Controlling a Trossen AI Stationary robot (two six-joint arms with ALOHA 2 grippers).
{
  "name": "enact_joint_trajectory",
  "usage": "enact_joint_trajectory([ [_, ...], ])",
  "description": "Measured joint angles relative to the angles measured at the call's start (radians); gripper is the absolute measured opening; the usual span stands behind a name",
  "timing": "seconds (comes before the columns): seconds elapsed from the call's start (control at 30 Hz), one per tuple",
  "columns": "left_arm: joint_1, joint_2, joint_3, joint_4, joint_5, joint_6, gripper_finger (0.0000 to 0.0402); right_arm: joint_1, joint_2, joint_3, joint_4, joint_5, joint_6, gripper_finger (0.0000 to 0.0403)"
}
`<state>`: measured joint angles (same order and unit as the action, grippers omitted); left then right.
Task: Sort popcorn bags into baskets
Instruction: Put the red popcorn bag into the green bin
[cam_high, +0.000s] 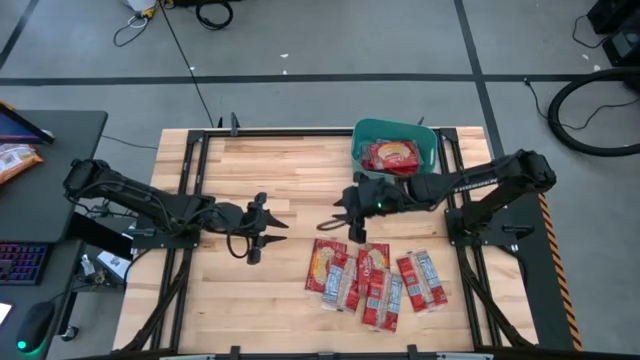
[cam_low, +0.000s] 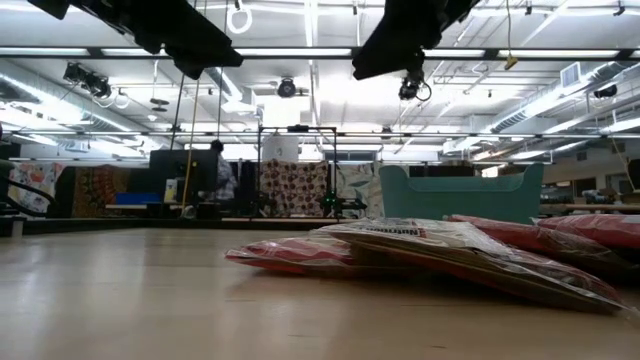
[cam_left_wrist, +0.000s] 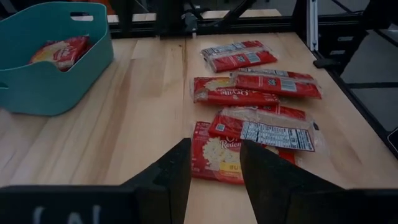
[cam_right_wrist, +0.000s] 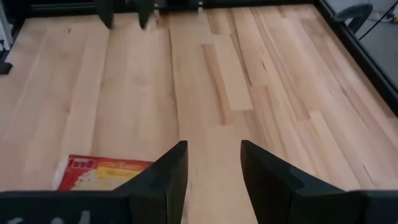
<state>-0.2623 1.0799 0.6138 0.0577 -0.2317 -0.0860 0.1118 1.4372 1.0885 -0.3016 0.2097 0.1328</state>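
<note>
Popcorn bags (cam_high: 372, 283) lie overlapped on table (cam_high: 250, 170) front-right; some already in teal basket (cam_high: 432, 146) at back. Left gripper (cam_high: 268, 227) and right gripper (cam_high: 343, 218) both open, empty, above bare wood. Bags prob. light, flat, slick film; best pinched at an exposed edge.

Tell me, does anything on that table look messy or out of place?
Nothing looks damaged or spilled. The loose popcorn bags lie in an untidy cluster on the wooden table, some overlapping and skewed. A few already sit in the teal basket. Both the left gripper and the right gripper are open and empty.
</note>
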Motion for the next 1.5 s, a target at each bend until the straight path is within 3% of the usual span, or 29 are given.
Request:
enact_joint_trajectory([
  [0.2, -0.006, 0.111, 0.001, 0.068, 0.000, 0.012, 0.0142, 0.070, 0.022, -0.001, 0.025, 0.078, 0.007, 0.0152],
  [0.77, -0.013, 0.352, 0.010, 0.190, 0.019, 0.015, 0.0142, 0.108, 0.158, -0.001, 0.063, 0.107, 0.095, 0.0152],
  [1.13, -0.024, 0.531, 0.010, 0.421, 0.022, 0.246, 0.0142, 0.148, 0.170, 0.000, 0.057, 0.055, 0.162, 0.0152],
  [1.5, -0.022, 0.733, 0.015, 0.636, 0.106, 0.250, 0.0142, 0.202, 0.180, 0.000, 0.046, 0.136, 0.210, 0.0152],
])
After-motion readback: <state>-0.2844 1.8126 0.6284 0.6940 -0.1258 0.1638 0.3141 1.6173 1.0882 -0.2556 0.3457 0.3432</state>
